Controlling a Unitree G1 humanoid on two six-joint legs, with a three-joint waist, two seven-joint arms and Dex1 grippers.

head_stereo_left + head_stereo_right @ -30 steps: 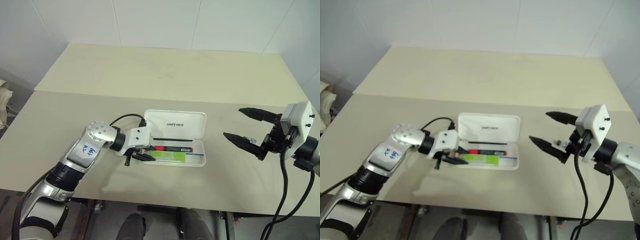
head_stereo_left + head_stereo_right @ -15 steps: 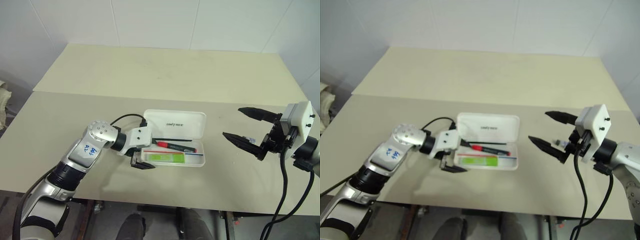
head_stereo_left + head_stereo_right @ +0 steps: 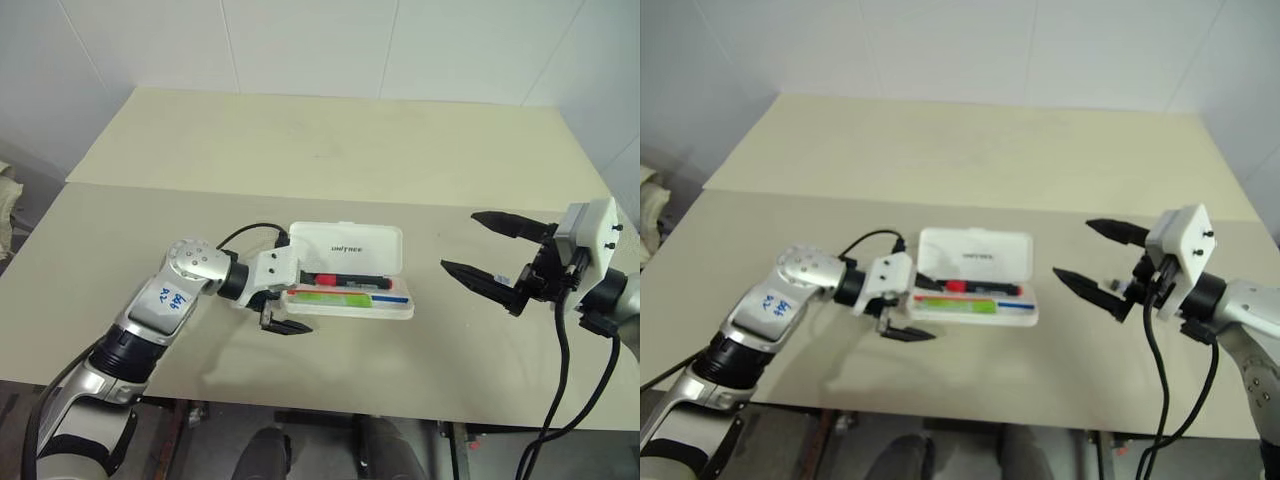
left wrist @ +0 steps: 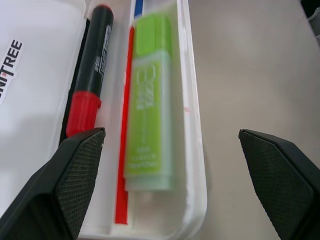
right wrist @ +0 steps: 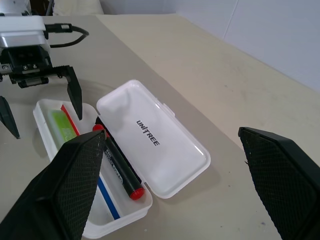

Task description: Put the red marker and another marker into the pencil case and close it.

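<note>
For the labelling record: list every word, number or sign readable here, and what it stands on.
"UNITREE": dark letters on the lid of the pencil case.
White print along the barrel of the red marker: too blurred to read.
Pale embossed marks on the green highlighter: unreadable.
Blue handwriting on the left arm's sticker: illegible.

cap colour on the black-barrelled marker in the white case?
Bright red cap on the slim black-barrelled marker, lying in the white plastic pencil case; clearest in the left wrist view.

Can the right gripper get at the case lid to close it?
Probably yes. The right gripper is open, beside the pencil case, with bare table between. The lid stands up; the left gripper sits at the far end.
</note>
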